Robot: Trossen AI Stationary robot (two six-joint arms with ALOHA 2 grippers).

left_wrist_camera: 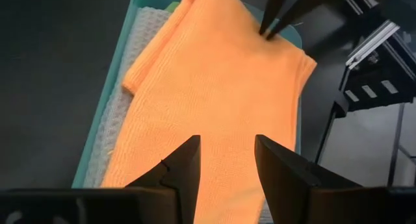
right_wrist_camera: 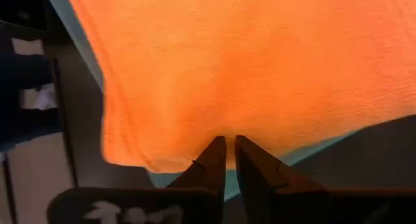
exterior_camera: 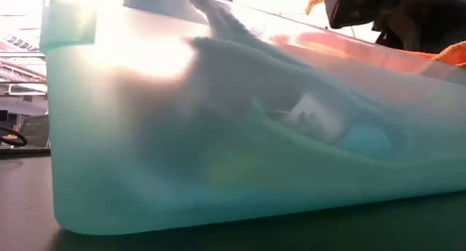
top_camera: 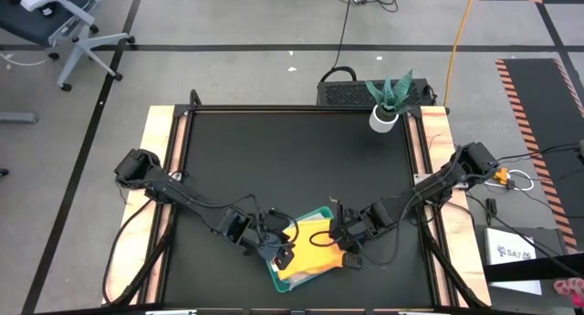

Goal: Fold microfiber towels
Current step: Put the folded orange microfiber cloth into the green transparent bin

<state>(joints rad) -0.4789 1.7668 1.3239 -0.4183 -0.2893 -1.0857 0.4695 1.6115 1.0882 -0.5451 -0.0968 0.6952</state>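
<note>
Two dark arms converge on a teal plastic tray [top_camera: 274, 277] near the front edge of the black table [top_camera: 292, 160], where a yellow-orange microfiber towel [top_camera: 315, 249] lies on top of the tray's contents and spills over the tray's right rim. The left gripper [left_wrist_camera: 226, 160] hovers over the near end of that towel with its fingers apart, nothing between them. The right gripper [right_wrist_camera: 225, 152] sits at the towel's right-hand border with its fingers drawn nearly together on the cloth's edge; in the left wrist view its tips meet the orange fabric near the towel's far corner. Beneath the orange cloth, a pale grey-white towel [left_wrist_camera: 127, 100] shows along one long side of the tray, and a sliver of lime green towel [left_wrist_camera: 173, 4] peeks out at the far end. Through the tray's translucent wall the low view shows bunched cloths inside, their outlines blurred. The table's rear two-thirds lie open, with only a potted plant [top_camera: 389, 103] standing at the back right corner.
</note>
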